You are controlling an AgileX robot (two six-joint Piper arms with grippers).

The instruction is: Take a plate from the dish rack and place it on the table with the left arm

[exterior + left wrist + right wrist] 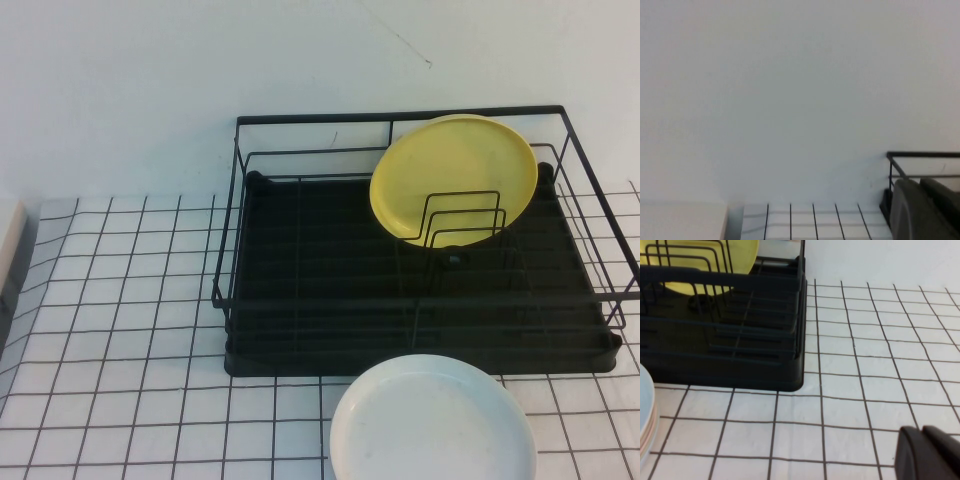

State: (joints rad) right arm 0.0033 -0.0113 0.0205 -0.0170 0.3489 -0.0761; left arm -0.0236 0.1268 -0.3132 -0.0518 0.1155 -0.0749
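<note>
Plate: round, plain pale-yellow plate [452, 172] with a shallow raised rim, standing on edge in the rack's right rear part, tilted back, its lower edge behind the upright wire dividers [462, 218]; also seen in the right wrist view [715, 262].
Dish rack: large rectangular black wire rack [300, 300] with a black tray base, set on the table against the pale wall; a corner of it shows in the left wrist view [900, 165] and its near corner in the right wrist view [790, 340].
Table: white surface with a grid of thin black lines [120, 330], bare on the left side.
White plate: round white plate [430, 425], flat on top of a stack of plates on the table, just in front of the rack's front edge, right of centre; its rim shows in the right wrist view [646, 410].
Left gripper: only a dark finger part [922, 210] appears at the edge of the left wrist view, near the rack's corner and above the table; the claw is together, holding nothing.
Right gripper: a dark finger part [927, 452] at the edge of the right wrist view, low over bare tiles, well apart from the rack; claw shut, holding nothing.
Pale block: off-white object [8, 235] at the table's far left edge.
</note>
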